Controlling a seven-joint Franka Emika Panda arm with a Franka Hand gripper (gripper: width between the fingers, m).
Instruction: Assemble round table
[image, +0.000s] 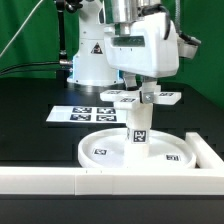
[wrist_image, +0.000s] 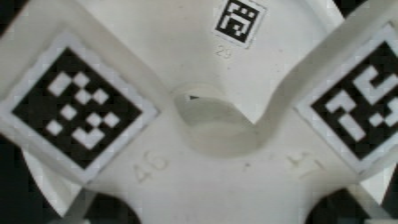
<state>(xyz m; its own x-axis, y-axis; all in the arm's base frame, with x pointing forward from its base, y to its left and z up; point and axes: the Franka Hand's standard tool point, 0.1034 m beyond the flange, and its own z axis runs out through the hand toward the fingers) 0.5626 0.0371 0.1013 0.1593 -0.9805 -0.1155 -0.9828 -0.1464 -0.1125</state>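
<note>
The large round rimmed disc (image: 110, 152) lies on the black table near the front wall. The short cylindrical post (image: 139, 128) stands upright on the disc's middle, with tags on its side. The cross-shaped piece (image: 165, 98) sits level at the post's top; I cannot tell whether it rests on it. My gripper (image: 146, 90) comes straight down and is shut on the middle of the cross-shaped piece. In the wrist view the cross-shaped piece (wrist_image: 205, 120) fills the frame with two large tags, and my gripper (wrist_image: 217, 205) clasps its middle. A tag on the disc (wrist_image: 240, 18) shows beyond it.
The marker board (image: 82, 113) lies flat behind the disc, at the exterior view's left. A long white border wall (image: 100, 182) runs along the front edge, with a side piece (image: 205, 150) at the right. The robot's base (image: 88, 60) stands behind.
</note>
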